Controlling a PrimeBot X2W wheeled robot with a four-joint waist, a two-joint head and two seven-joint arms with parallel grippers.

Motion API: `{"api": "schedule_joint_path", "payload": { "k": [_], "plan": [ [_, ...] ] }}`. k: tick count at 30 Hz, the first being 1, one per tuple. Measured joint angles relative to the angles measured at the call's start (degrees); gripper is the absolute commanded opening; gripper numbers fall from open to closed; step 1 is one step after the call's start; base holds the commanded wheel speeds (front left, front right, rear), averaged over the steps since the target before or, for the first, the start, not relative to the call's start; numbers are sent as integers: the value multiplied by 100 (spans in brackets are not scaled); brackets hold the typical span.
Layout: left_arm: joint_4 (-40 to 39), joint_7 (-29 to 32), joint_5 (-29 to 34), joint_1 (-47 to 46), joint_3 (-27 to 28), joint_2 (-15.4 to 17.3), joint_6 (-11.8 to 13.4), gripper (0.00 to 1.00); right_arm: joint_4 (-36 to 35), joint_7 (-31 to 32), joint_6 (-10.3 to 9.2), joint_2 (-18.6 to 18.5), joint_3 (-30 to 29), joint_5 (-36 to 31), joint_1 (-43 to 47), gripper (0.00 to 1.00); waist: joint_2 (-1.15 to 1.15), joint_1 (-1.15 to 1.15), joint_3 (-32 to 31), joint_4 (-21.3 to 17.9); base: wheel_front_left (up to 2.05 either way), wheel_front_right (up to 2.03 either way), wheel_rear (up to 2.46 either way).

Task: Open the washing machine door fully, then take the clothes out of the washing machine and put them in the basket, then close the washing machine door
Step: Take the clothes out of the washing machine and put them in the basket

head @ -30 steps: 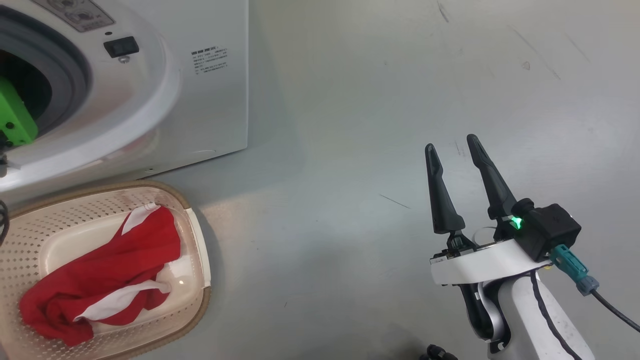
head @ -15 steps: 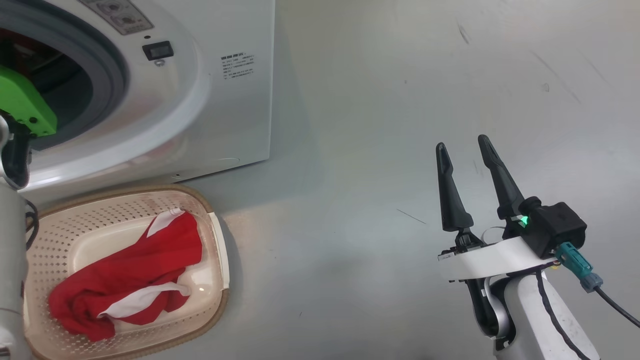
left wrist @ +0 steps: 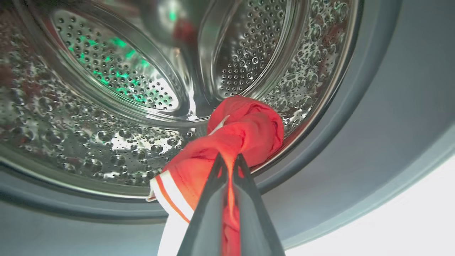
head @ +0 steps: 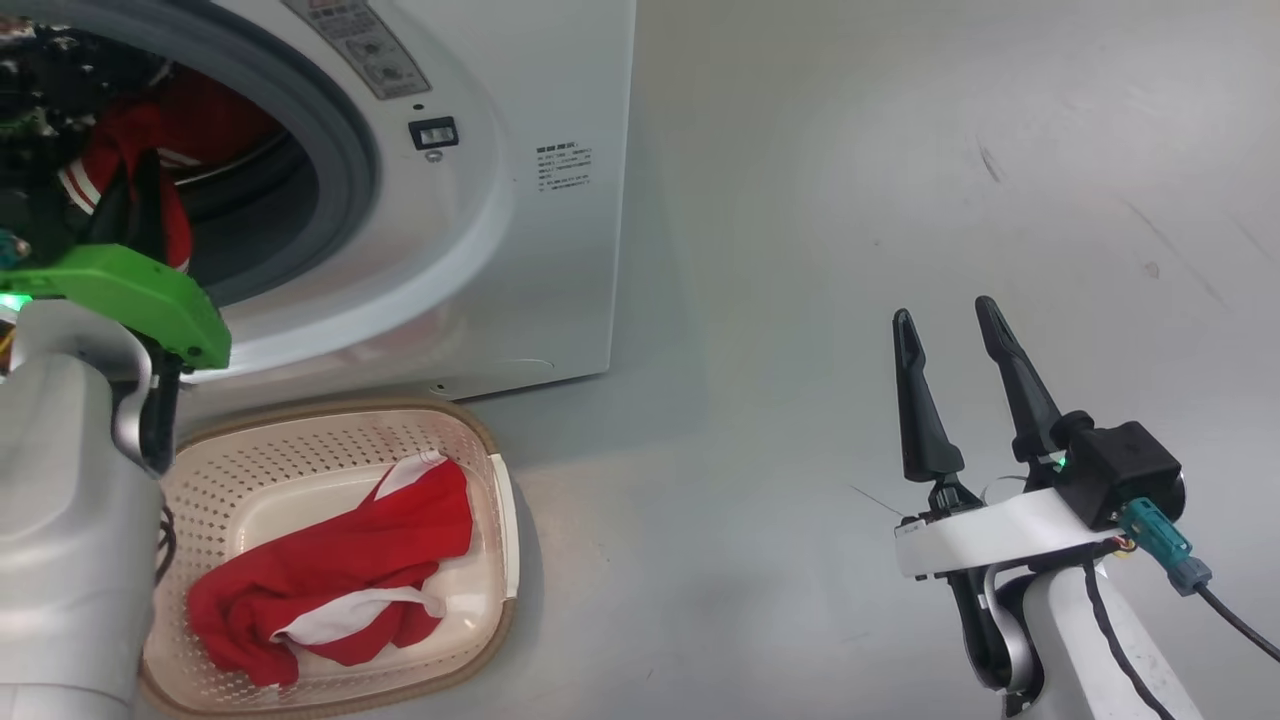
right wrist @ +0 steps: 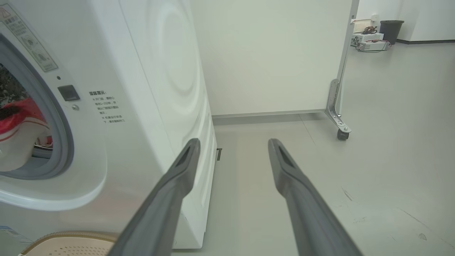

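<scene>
Your left gripper (left wrist: 227, 158) was clamped hard on the red garment (left wrist: 245, 131), both fingers pinched together through a fold of it, right at the mouth of the steel drum (left wrist: 117, 71). You had the cloth bunched into a knot just above the tips, and a red-and-white striped hem hung down beside the left finger. On the head view, that arm reached into the opening of the washing machine (head: 540, 90), its green wrist mount (head: 140, 300) down by the grey gasket (head: 345, 165). Your right gripper (head: 944, 311) was out over the bare floor (head: 850, 150), well apart from the machine, fingers spread wide and nothing between them. The basket (head: 290, 455) sat on the floor just in front of the machine, and the other red garment (head: 330, 580) lay crumpled inside it, a white panel showing.
</scene>
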Motion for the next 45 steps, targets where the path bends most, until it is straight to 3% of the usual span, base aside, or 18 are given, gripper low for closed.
{"api": "schedule_joint_path", "payload": {
  "k": [10,25,37,45],
  "plan": [
    [-245,-546,155,599,-421,-91,-5,0,119,0,83,0,-100,-11,299,100,0,0,-510,345,0,0,0],
    [-1411,-584,419,1952,-933,148,-21,0,136,0,127,1,-268,-10,684,100,0,0,-1103,685,0,0,0],
    [-3182,-583,614,2545,-506,78,-20,0,118,0,178,3,-392,-20,879,100,0,0,-1332,911,0,0,0],
    [-4266,-586,772,2798,-29,32,118,0,119,0,235,7,-353,-27,930,100,0,0,-1392,1021,0,0,0]
  ]
}}
